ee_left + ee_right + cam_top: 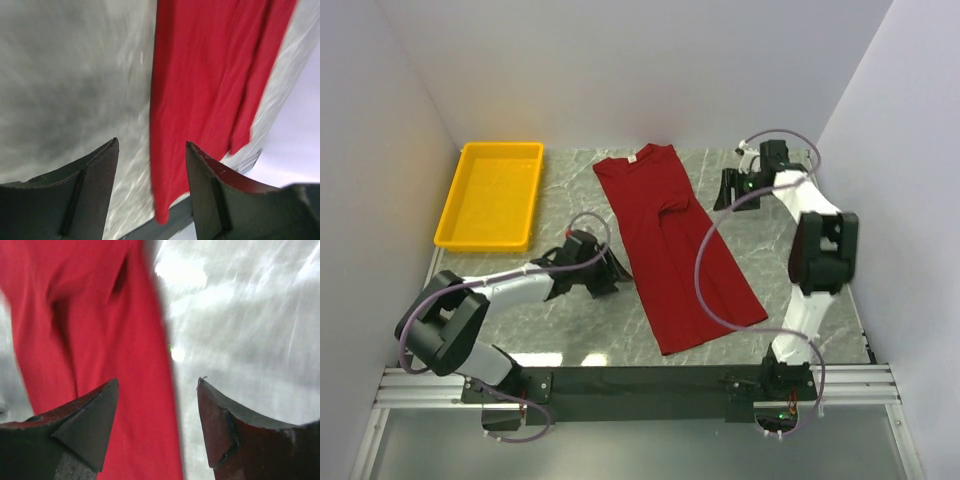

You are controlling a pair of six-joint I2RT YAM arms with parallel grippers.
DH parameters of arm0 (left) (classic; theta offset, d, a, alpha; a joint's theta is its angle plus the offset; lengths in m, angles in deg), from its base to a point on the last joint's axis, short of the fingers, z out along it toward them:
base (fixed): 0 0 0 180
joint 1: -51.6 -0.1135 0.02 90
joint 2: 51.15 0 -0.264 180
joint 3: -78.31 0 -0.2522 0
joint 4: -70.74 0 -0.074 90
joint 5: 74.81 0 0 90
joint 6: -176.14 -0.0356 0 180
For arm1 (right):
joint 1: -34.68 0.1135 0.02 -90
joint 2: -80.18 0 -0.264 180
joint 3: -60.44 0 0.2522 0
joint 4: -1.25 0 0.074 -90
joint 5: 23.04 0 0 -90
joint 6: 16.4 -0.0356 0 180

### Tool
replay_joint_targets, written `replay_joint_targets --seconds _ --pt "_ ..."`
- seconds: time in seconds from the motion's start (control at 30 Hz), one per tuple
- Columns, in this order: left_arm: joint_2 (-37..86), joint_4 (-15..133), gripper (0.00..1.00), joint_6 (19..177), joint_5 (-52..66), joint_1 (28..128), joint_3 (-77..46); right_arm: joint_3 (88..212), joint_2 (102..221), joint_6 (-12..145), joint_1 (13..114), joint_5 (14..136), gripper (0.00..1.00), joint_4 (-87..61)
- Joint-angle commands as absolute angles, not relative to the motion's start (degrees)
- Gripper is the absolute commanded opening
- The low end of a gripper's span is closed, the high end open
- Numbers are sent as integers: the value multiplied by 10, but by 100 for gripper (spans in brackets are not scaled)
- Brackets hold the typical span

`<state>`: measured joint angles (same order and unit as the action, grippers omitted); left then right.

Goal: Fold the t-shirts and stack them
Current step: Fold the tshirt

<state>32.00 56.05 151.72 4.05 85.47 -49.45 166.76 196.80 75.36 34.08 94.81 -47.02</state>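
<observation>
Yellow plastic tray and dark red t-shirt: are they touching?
Apart. The top view shows bare marbled table between the yellow plastic tray and the dark red cloth t-shirt.

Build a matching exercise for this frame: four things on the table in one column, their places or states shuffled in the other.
Column one:
A. t-shirt
B. yellow tray
C. left gripper
D. right gripper

Column two:
1. far left corner of the table
2. open, right of the t-shirt's collar end
3. lying flat along the table's middle
4. open, beside the t-shirt's left edge

Pairs: A-3, B-1, C-4, D-2.
</observation>
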Motion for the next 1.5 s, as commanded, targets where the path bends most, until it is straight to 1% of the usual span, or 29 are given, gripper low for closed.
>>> replay_joint_targets --seconds 0.0,0.03,0.07,0.1,0.13,0.17,0.23,0.27,0.33,0.4,0.47,0.53,0.63,0.73,0.83,0.9,1.0,1.1,1.2,1.23,1.27,1.33,1.37,1.47 --pt "323 601 61 1557 49 914 -518 1557 1828 888 350 989 72 -458" --pt "320 605 61 1563 54 928 -525 1526 1799 909 349 986 72 -452" --pt "310 605 61 1576 62 941 -538 1476 1742 916 349 972 73 -448" --pt "303 597 61 1584 83 969 -545 1452 1713 925 350 965 73 -441" --pt "295 594 61 1592 96 984 -552 1430 1657 929 349 960 74 -439" --pt "276 591 62 1611 107 999 -565 1394 1628 931 345 948 76 -435" --pt "256 585 64 1648 141 1044 -580 1364 1553 929 329 944 85 -435" --pt "237 585 64 1661 149 1061 -591 1338 1532 927 322 944 100 -435" --pt "225 603 65 1687 168 1107 -605 1318 1507 926 302 969 100 -451" --pt "221 617 65 1726 186 1149 -618 1329 1508 968 286 1032 95 -537" --pt "231 612 64 1761 214 1177 -607 1309 1479 980 260 1064 94 -556" --pt "256 606 64 1788 232 1215 -593 1284 1423 984 255 1060 94 -539" --pt "294 602 64 1836 255 1248 -566 1255 1381 995 255 1062 95 -540" --pt "378 621 61 1903 268 1276 -545 1236 1357 999 255 1061 95 -545" --pt "433 599 54 1944 291 1296 -488 1231 1329 1006 248 1071 95 -558" --pt "453 553 53 1963 311 1311 -463 1225 1317 1015 247 1076 95 -560" --pt "476 508 40 2005 329 1332 -433 1226 1308 1034 245 1077 95 -579" --pt "482 481 39 2050 344 1352 -424 1231 1310 1053 240 1085 95 -600" --pt "476 470 42 2066 353 1365 -425 1228 1306 1060 232 1094 95 -605" --pt "471 457 50 2072 367 1371 -411 1229 1306 1060 231 1097 95 -607" --pt "468 406 54 2078 374 1384 -401 1230 1308 1061 230 1098 95 -607" --pt "458 363 60 2089 385 1393 -382 1233 1311 1061 229 1105 95 -609" --pt "454 337 60 2094 390 1397 -382 1234 1312 1060 228 1108 95 -610" --pt "425 319 61 2117 401 1397 -404 1233 1315 1054 227 1116 95 -607"
